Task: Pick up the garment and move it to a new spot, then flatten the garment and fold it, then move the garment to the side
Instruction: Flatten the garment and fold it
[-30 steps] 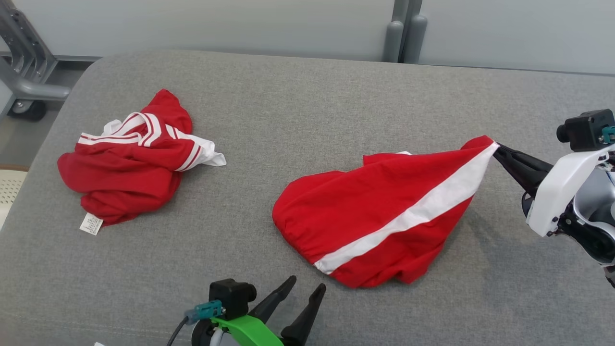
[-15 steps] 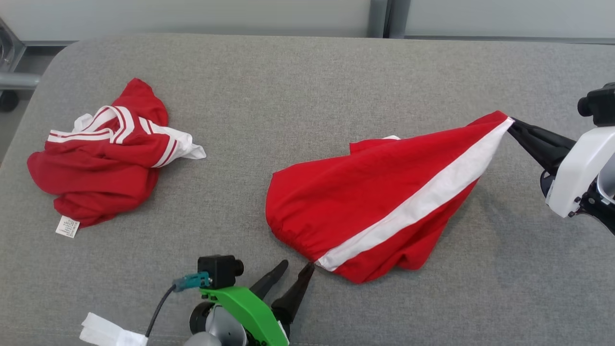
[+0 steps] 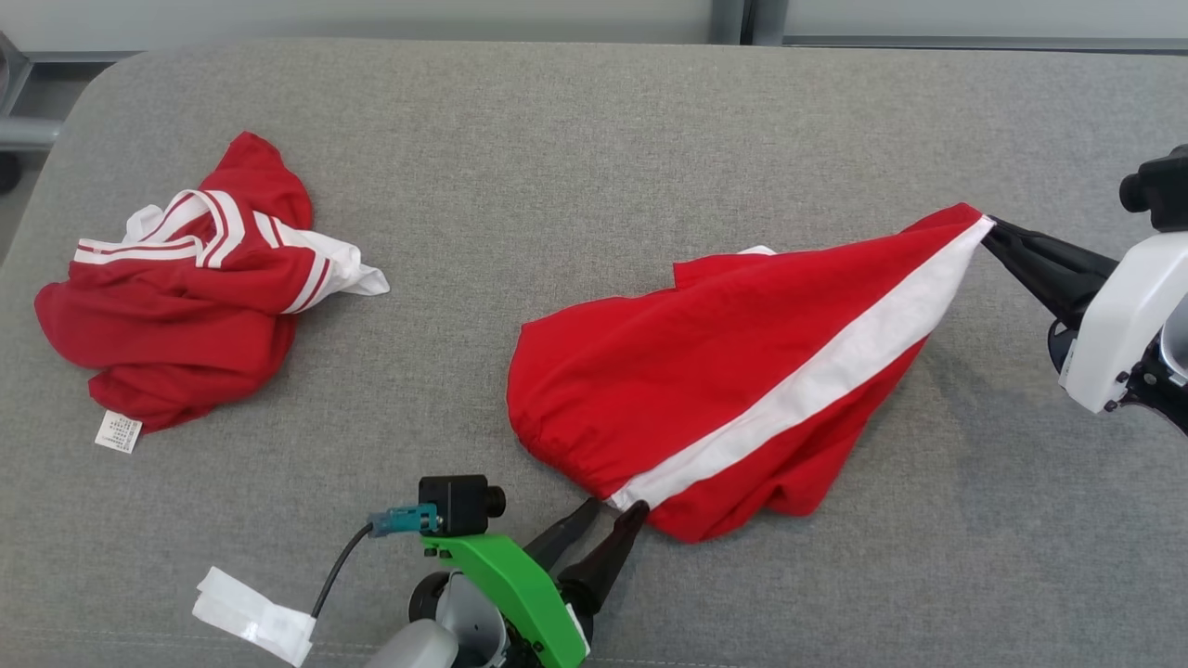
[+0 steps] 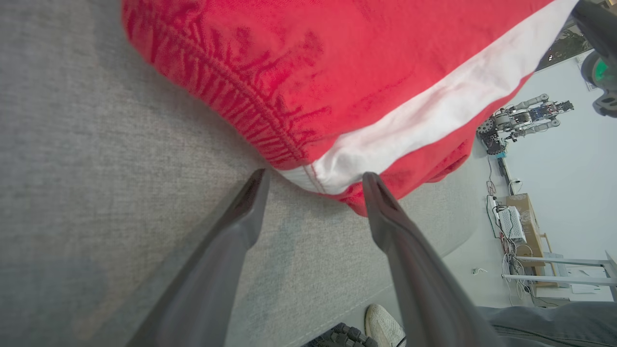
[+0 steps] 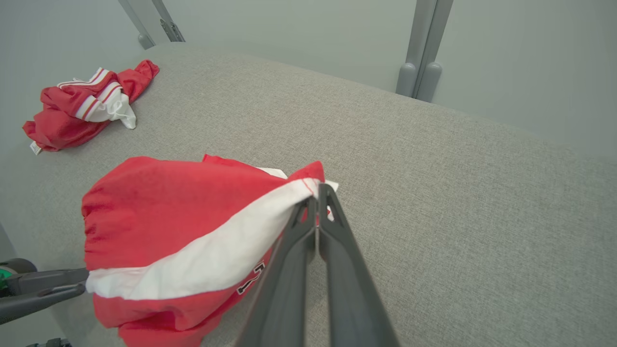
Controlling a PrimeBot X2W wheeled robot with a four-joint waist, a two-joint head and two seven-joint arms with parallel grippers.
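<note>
Two red garments on the grey counter (image 3: 557, 139) in the head view: a crumpled second garment (image 3: 176, 315) at 9 o'clock, well apart, and the task's garment (image 3: 742, 371) spread from centre out to 3 o'clock. Pinched at that far tip by the right gripper (image 3: 991, 227), jaws together on the cloth, probably to draw the white stripe (image 3: 817, 390) taut for flattening. At 6 o'clock, the left gripper (image 3: 617, 507), jaws apart, straddling the stripe's near end beside the gathered waistband (image 3: 557, 455), likely lined up to take the opposite corner. In the left wrist view, both fingertips (image 4: 255, 185) touching or just short of the hem, nothing clamped yet; elastic puckers plain in the red, stitched white band between the tips; a shoe (image 4: 383, 325) and trouser leg (image 4: 554, 323) at 5 o'clock beyond the counter's edge. In the right wrist view, closed on the stripe's end at centre, cloth lifted like a tent and sagging toward 8 o'clock; black lettering (image 5: 250, 284) peeking from under the fold; looks thin, light and slack.
</note>
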